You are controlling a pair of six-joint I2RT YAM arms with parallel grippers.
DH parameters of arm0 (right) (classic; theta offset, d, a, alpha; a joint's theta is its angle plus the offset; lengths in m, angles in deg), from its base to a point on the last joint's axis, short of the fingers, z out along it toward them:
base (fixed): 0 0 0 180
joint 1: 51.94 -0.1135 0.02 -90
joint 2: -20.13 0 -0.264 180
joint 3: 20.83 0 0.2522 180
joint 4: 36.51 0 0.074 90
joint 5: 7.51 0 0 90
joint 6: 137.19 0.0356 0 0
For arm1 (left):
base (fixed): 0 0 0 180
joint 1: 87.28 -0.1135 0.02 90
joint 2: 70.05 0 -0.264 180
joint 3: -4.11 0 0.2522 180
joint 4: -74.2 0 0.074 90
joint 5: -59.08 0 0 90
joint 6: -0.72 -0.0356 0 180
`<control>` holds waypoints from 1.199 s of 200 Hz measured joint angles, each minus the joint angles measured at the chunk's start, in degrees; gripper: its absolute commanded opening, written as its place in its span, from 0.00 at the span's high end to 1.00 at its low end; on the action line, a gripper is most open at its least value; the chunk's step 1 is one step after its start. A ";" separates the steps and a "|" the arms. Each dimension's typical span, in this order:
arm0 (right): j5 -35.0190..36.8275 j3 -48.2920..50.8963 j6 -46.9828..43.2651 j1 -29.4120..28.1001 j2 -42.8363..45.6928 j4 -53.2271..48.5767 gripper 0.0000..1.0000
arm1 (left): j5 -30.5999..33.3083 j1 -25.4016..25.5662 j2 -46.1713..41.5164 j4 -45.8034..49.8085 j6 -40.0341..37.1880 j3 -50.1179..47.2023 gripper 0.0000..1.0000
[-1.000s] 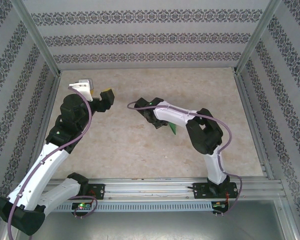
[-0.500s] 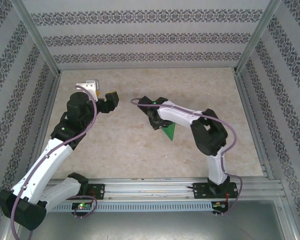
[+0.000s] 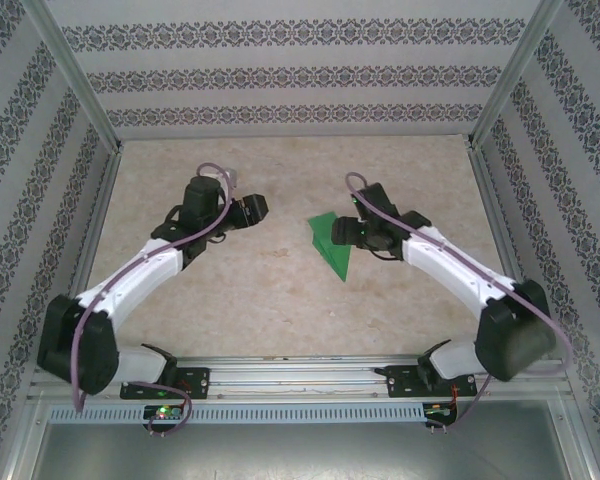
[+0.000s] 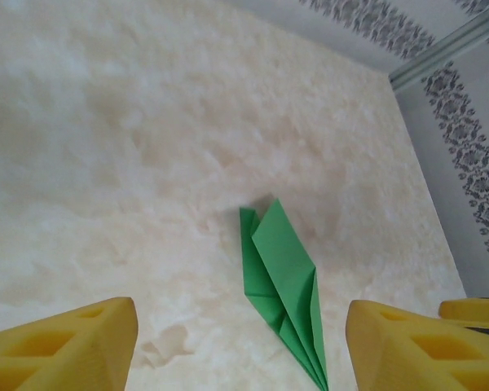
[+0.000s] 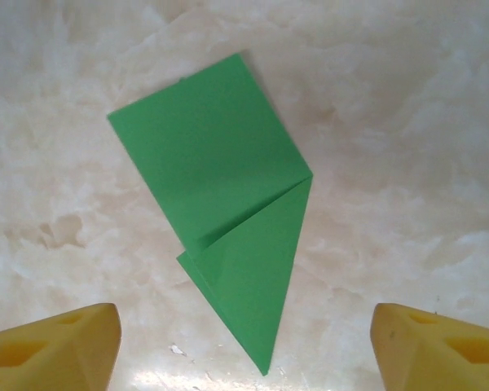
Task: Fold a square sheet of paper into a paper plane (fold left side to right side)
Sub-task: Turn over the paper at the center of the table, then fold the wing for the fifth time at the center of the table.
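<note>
Right wrist view: the right gripper (image 5: 244, 319) had its yellow fingers (image 5: 57, 350) spread wide, gripping nothing. The green paper plane (image 5: 228, 187) lay flat just ahead, its point toward the camera. The left gripper (image 4: 240, 314) was likewise spread and empty, facing the plane from the other side. Beneath lay a beige marbled tabletop (image 5: 391, 122) — enclosed by walls (image 3: 300, 75) of grey ornamental stripes and aluminium corner posts (image 3: 72, 75).
</note>
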 measured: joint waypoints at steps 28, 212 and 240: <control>-4.74 8.22 2.95 5.77 6.80 7.93 0.03 | -4.72 2.64 9.51 -4.50 5.01 0.07 0.37; -24.98 19.96 10.84 21.00 15.37 20.59 0.06 | -14.25 10.03 41.66 -17.68 19.67 16.44 1.00; -30.88 19.89 7.34 21.49 12.81 20.55 0.09 | -15.72 9.27 38.88 -20.76 18.78 11.58 1.00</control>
